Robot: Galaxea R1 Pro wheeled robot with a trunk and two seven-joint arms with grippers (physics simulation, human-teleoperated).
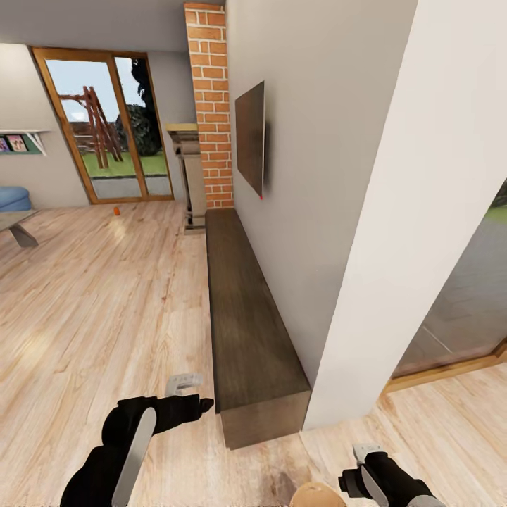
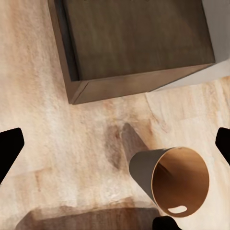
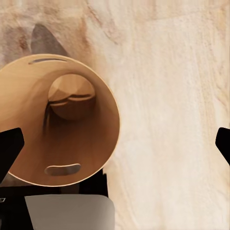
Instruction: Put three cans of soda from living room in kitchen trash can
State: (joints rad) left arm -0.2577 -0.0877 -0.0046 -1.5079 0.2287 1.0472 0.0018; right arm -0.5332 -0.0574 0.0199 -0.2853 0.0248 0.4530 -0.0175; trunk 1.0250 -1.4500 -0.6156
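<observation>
Hardly started, by the look of things.

Grey bin point(image 1: 317, 495) at the very near edge of the head view, on the wood floor point(image 1: 105, 296), between the two arms and closer to the right one. Tan inside, and bare all the way down to the round bottom in the right wrist view. No can in there yet.

One small orange can point(image 1: 117, 210) far away on the floor, just in front of the glass door point(image 1: 113, 127). Well apart from the bin and from both arms. Only that one can found so far; no telling where the other two are.

Left gripper point(image 1: 193, 393) high over the floor, near the close end of the long dark bench point(image 1: 246, 317). Black fingers point(image 2: 9, 146) spread wide apart, holding nothing. Right gripper point(image 1: 355, 466) just beside the bin, looking down into it. Fingers point(image 3: 9, 146) spread wide there too, also holding nothing.

Blue sofa point(image 1: 13, 197) and a low table point(image 1: 17, 225) far off on the left, so probably the living room, not the kitchen.

Still to do, most likely: roll over to the far can, pick it up, drop it in the bin. Then the same for two more cans. Also a kitchen spot for the bin, with no grey cupboards anywhere near right now.
</observation>
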